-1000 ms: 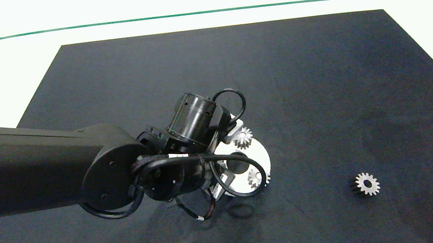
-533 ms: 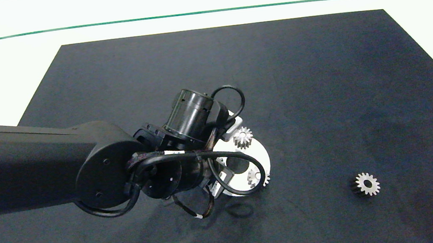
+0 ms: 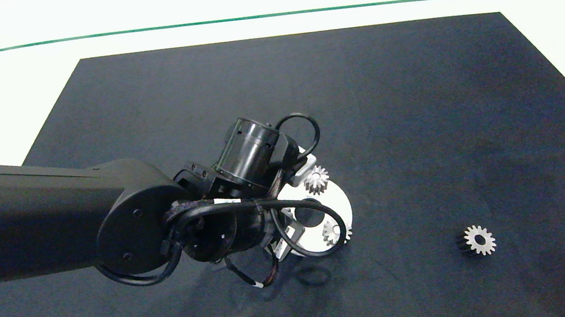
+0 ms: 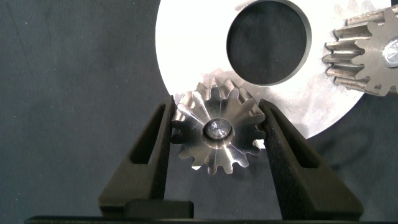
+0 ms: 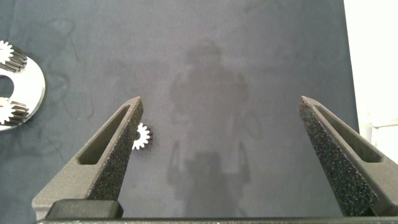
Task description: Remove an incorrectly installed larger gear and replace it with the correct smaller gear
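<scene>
The larger gear [image 4: 216,138], silver with pointed teeth and a peg end showing in its bore, sits at the rim of a round silver plate [image 4: 186,50]. My left gripper [image 4: 216,102] is shut on it, one finger against the teeth on each side. In the head view the left wrist [image 3: 251,156] hides this gear. The smaller gear [image 3: 479,240] lies alone on the black mat to the right, also seen small in the right wrist view [image 5: 142,136]. My right gripper [image 5: 221,102] hangs open high above the mat, outside the head view.
Two narrower silver gears [image 3: 316,180] [image 3: 333,232] stand on the plate [image 3: 344,202], which has a round hole [image 4: 268,40] in its middle. The black mat [image 3: 414,113] covers a white table; loose cables loop around the left wrist.
The left arm and wrist have stayed in place over the plate. The gears on the plate and the gear on the mat stay where they were.
</scene>
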Action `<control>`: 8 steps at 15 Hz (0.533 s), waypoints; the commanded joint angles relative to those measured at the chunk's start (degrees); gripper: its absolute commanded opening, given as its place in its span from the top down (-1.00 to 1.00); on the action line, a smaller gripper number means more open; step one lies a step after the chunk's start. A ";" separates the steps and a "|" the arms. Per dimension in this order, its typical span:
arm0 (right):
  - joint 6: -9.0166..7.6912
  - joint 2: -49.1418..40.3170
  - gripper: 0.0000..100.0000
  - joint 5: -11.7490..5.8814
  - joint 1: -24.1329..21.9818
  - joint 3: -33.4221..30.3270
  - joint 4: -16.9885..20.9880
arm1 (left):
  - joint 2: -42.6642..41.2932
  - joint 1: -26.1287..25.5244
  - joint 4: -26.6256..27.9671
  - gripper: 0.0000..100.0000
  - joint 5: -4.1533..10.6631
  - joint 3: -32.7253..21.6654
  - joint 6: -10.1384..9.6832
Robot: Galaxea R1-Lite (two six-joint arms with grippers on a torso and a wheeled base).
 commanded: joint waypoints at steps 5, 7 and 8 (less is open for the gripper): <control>0.03 -0.13 -1.00 0.00 0.02 0.08 0.06 | -0.03 -0.30 0.06 0.56 0.07 0.29 -0.12; 0.03 -0.13 -1.00 0.00 0.02 0.17 0.06 | 0.06 -0.30 -0.03 0.56 0.07 0.38 0.06; 0.12 -0.13 -1.00 0.00 0.02 0.17 0.06 | -0.03 -0.30 0.06 0.57 0.07 0.38 0.06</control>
